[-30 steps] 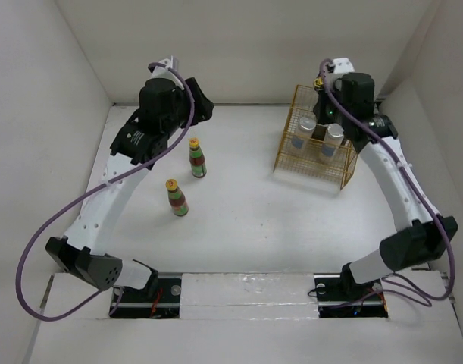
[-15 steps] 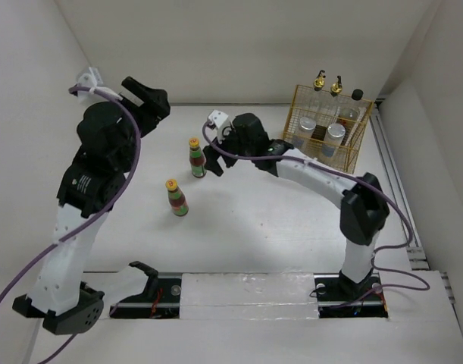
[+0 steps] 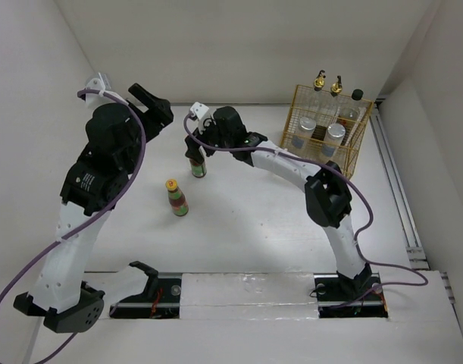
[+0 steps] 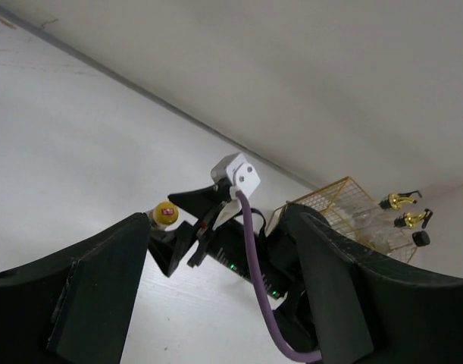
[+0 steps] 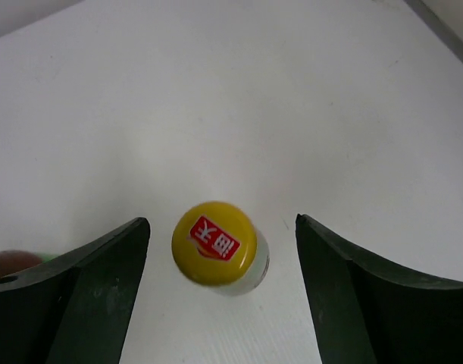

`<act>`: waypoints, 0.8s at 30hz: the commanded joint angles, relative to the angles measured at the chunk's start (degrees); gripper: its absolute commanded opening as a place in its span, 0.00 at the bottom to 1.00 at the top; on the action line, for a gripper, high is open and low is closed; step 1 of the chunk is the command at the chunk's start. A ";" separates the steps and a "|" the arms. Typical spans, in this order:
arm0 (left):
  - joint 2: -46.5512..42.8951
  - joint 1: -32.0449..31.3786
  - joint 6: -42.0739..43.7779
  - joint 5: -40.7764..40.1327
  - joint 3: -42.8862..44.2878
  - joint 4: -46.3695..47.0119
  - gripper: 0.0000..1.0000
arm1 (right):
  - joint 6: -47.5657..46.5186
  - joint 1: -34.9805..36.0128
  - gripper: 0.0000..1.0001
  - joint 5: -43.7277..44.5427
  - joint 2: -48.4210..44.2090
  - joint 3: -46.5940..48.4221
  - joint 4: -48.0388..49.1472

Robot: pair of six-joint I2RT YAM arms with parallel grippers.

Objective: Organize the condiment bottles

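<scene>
Two yellow-capped sauce bottles stand upright on the white table. The far one [image 3: 198, 167] has its cap [image 5: 214, 243] between the fingers of my right gripper [image 5: 222, 254], which is open with a gap on each side. The near bottle [image 3: 176, 197] stands free. My left gripper [image 3: 157, 106] is raised at the back left, open and empty, facing the right gripper [image 4: 187, 227]. In the gold wire basket [image 3: 316, 167] stand two gold-topped cruets [image 3: 320, 80], a black-capped bottle [image 3: 357, 96] and two silver-lidded shakers [image 3: 308, 124].
White walls close the table at the back and on both sides. The basket sits in the far right corner. The right arm [image 3: 292, 163] stretches across the back half of the table.
The right arm has swung from the basket leftward to the far sauce bottle, and its gripper has opened. The left arm has lifted up from the table and its gripper has widened.
</scene>
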 commanded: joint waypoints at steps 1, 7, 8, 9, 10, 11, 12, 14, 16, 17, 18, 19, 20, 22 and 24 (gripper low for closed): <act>-1.32 0.29 -0.15 0.50 -0.92 0.27 0.73 | 2.00 0.44 0.82 -1.07 2.91 5.48 5.12; -1.86 0.29 0.47 0.50 -2.68 1.32 0.72 | 3.93 0.44 0.21 -1.08 1.35 4.81 6.96; -2.47 0.29 0.47 -0.11 -3.29 1.33 0.72 | 4.63 0.44 0.16 -1.07 -0.06 3.92 6.97; -2.47 0.29 0.47 -0.11 -4.34 2.28 0.72 | 5.16 0.44 0.12 -1.07 -1.81 3.04 8.62; -2.99 0.29 0.47 -0.11 -4.87 2.90 0.72 | 6.47 0.44 0.08 -1.07 -6.27 0.76 9.59; -3.00 0.29 0.47 -0.11 -5.57 4.65 0.72 | 7.17 -0.34 0.07 -1.07 -8.84 -0.21 10.39; -3.61 0.29 0.99 0.58 -6.45 5.71 0.72 | 7.70 -1.40 0.07 -1.68 -11.56 -1.09 10.92; -4.32 0.29 1.69 1.12 -8.91 8.69 0.72 | 7.71 -2.72 0.06 -1.17 -20.14 -4.52 10.92; -4.32 0.29 2.92 3.66 -10.23 10.29 0.72 | 7.71 -6.21 0.04 -1.16 -25.80 -7.50 9.27; -3.62 0.29 3.54 4.27 -10.24 10.29 0.72 | 8.23 -7.72 0.03 -1.16 -30.87 -9.87 7.95; -2.83 0.29 4.33 5.58 -9.63 10.29 0.72 | 8.24 -9.21 0.02 -0.46 -33.18 -10.85 6.28; -1.17 0.29 4.34 6.21 -9.62 10.29 0.72 | 8.24 -12.27 0.02 0.06 -35.47 -12.08 4.70; -0.37 0.29 4.34 6.74 -9.10 10.81 0.72 | 8.76 -13.96 0.02 0.07 -37.58 -14.27 2.33; 0.69 0.29 4.34 9.27 -9.70 12.91 0.72 | 8.76 -16.95 0.01 0.07 -42.68 -15.78 -0.40; 1.48 0.29 4.34 10.69 -10.41 14.59 0.72 | 8.76 -21.34 0.00 0.60 -46.11 -17.44 -4.01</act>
